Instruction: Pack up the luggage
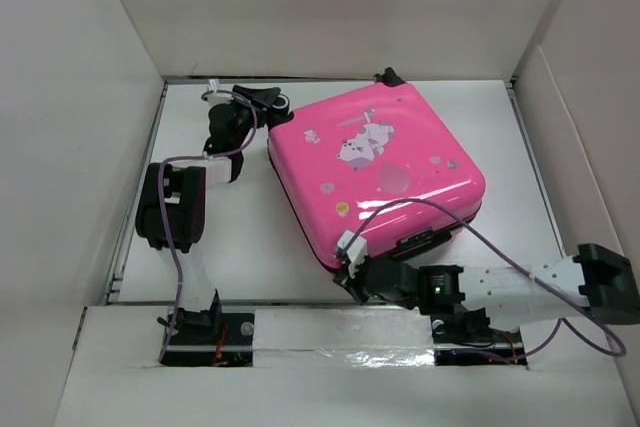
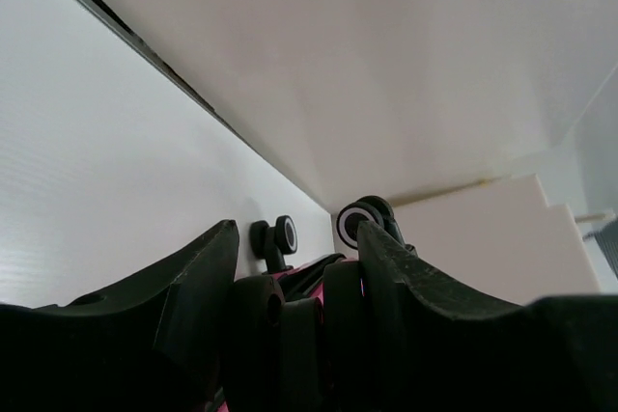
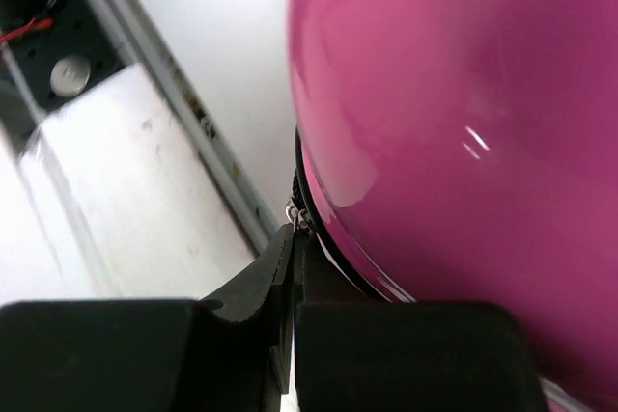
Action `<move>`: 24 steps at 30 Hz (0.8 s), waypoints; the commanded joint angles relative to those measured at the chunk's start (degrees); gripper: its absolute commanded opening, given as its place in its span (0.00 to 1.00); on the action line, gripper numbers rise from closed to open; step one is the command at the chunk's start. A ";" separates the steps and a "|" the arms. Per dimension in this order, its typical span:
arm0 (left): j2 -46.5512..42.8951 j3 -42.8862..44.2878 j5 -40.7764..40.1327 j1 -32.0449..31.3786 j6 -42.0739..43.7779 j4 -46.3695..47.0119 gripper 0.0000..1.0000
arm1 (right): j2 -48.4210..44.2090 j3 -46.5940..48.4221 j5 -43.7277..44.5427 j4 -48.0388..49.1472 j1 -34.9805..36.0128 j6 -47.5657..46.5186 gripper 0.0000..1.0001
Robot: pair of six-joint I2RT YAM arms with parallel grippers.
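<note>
The luggage [image 1: 390, 162] is a hot-pink hard-shell case with a cartoon animal print. It lies flat and closed in the middle of the white table. My left gripper [image 1: 272, 107] is at its far left corner. In the left wrist view its fingers [image 2: 193, 277] straddle a black wheel mount [image 2: 290, 325] and sit against it on both sides; two black wheels [image 2: 359, 222] stick up beyond. My right gripper [image 1: 347, 265] is at the near left corner, shut [image 3: 294, 233] on the small metal zipper pull [image 3: 297, 211] at the seam under the pink shell [image 3: 454, 94].
White walls [image 1: 80, 147] box in the table on three sides. A white board [image 1: 330, 332] and a metal rail [image 3: 193, 123] run along the near edge, close beside the right gripper. A purple cable [image 1: 480, 232] loops over the luggage's near corner.
</note>
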 commanded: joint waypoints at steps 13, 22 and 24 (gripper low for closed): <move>-41.56 -48.64 -7.39 1.51 9.06 7.01 0.00 | -14.36 4.12 -14.29 0.84 -28.89 -8.81 0.00; -62.31 -55.35 -4.49 1.51 13.19 -8.98 0.00 | 3.12 0.93 8.55 17.05 -4.72 4.12 0.00; -65.48 -55.00 -2.39 1.51 12.94 -10.48 0.00 | 3.76 6.56 12.49 12.72 -4.72 -0.17 0.00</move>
